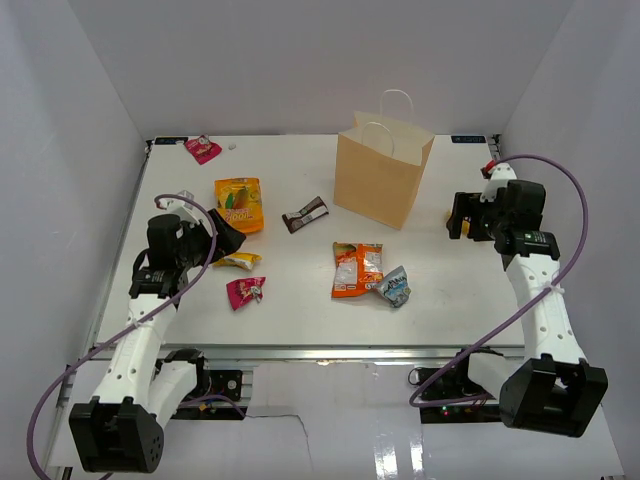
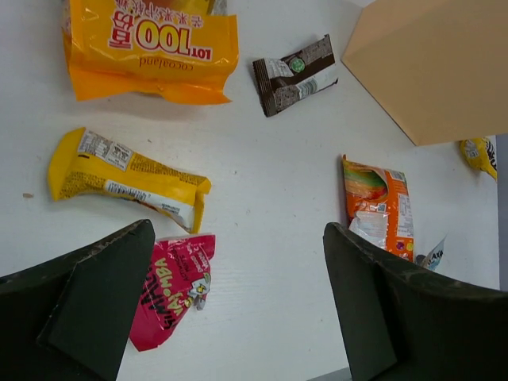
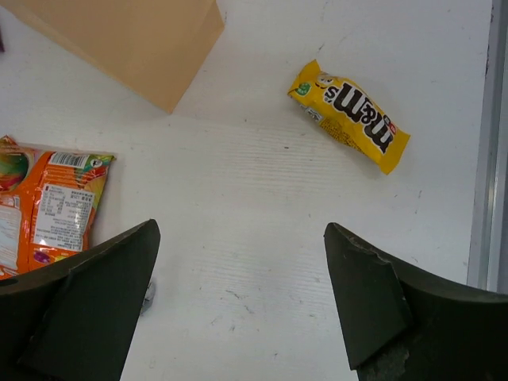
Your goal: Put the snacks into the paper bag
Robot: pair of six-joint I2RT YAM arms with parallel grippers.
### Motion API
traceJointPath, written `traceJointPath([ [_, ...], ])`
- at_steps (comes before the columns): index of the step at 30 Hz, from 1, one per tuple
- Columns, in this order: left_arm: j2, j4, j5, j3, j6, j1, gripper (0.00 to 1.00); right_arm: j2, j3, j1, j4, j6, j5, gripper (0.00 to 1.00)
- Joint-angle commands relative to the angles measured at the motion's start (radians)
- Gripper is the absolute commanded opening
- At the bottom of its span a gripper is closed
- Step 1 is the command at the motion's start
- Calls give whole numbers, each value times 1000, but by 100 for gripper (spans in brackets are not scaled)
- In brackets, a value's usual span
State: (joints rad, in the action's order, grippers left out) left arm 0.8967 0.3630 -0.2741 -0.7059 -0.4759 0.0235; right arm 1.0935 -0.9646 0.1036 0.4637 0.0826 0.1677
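Note:
The tan paper bag (image 1: 385, 170) stands upright at the back centre, its white handles up. On the table lie a large orange pouch (image 1: 240, 203), a dark brown bar (image 1: 305, 214), an orange-white packet (image 1: 357, 269), a blue-grey packet (image 1: 395, 287), a yellow-white packet (image 1: 238, 261), a magenta packet (image 1: 244, 292) and a second magenta packet (image 1: 203, 149) at the far left. My left gripper (image 1: 225, 240) is open and empty above the table; the magenta packet (image 2: 171, 290) lies by its left finger. My right gripper (image 1: 462, 215) is open and empty, right of the bag.
A yellow M&M's packet (image 3: 349, 115) lies on the table ahead of my right gripper, near the table's right edge (image 3: 480, 159), and also shows in the left wrist view (image 2: 480, 155). White walls enclose the table at the back and both sides.

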Motion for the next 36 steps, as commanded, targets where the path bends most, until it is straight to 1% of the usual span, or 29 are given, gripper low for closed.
traceJointPath([
  [1, -68, 34, -48, 19, -18, 0, 98, -53, 0, 1, -1, 55, 38, 90],
  [3, -97, 68, -45, 28, -33, 1, 98, -66, 1, -1, 38, 285, 282, 90],
  [4, -122, 82, -39, 31, -39, 1, 98, -64, -8, -8, 87, 407, 390, 90],
  [5, -131, 99, -36, 36, -50, 1, 98, -61, -19, -15, 236, 673, 567, 90],
  [6, -137, 106, -36, 43, -55, 1, 98, -57, -28, -24, 301, 762, 610, 90],
  [7, -145, 114, -39, 46, -56, 1, 98, -49, -34, -42, 344, 814, 659, 90],
  [8, -148, 125, -39, 48, -59, 1, 98, -46, -31, -47, 401, 885, 680, 90],
  [10, -157, 143, -33, 48, -73, 1, 98, -21, -34, -74, 447, 972, 707, 90],
  [11, -162, 160, -28, 46, -79, 1, 98, -8, -42, -97, 460, 999, 678, 90],
  [12, -165, 166, -27, 46, -95, 1, 98, 8, -52, -182, 472, 1043, 637, 90],
  [13, -166, 174, -24, 42, -104, 1, 98, 43, -65, -227, 471, 1057, 585, 90],
  [14, -163, 189, -16, 39, -113, 1, 98, 61, -84, -276, 472, 1074, 467, 91],
  [15, -160, 194, -13, 37, -136, 0, 98, 78, -89, -370, 480, 1109, 408, 93],
  [16, -156, 197, -13, 37, -148, 1, 98, 113, -92, -410, 484, 1126, 361, 95],
  [17, -147, 203, -5, 37, -164, 1, 98, 130, -92, -448, 483, 1131, 270, 98],
  [18, -145, 206, 1, 37, -199, 1, 98, 166, -91, -506, 472, 1131, 233, 100],
  [19, -140, 212, 9, 39, -216, 1, 98, 181, -88, -525, 466, 1131, 183, 100],
  [20, -137, 224, 15, 37, -230, 1, 98, 198, -88, -542, 458, 1132, 165, 95],
  [21, -134, 231, 21, 39, -242, 1, 98, 213, -95, -567, 446, 1132, 153, 94],
  [24, -136, 249, 29, 43, -277, 1, 98, 285, -138, -588, 437, 1105, 176, 94],
  [25, -137, 254, 26, 45, -280, 1, 98, 330, -149, -593, 429, 1049, 171, 94],
  [28, -150, 257, 15, 54, -282, 0, 98, 399, -171, -593, 435, 1002, 173, 97],
  [30, -156, 258, 7, 71, -286, 1, 98, 405, -151, -593, 437, 1090, 199, 98],
  [33, -150, 255, 0, 91, -283, 1, 98, 420, -100, -593, 392, 1232, 207, 98],
  [34, -139, 255, -10, 89, -282, 1, 98, 437, -103, -593, 391, 1250, 198, 97],
  [35, -134, 254, -13, 86, -274, 1, 98, 460, -114, -593, 415, 1273, 196, 88],
  [36, -130, 254, -14, 82, -270, 1, 98, 507, -126, -593, 434, 1281, 196, 82],
])
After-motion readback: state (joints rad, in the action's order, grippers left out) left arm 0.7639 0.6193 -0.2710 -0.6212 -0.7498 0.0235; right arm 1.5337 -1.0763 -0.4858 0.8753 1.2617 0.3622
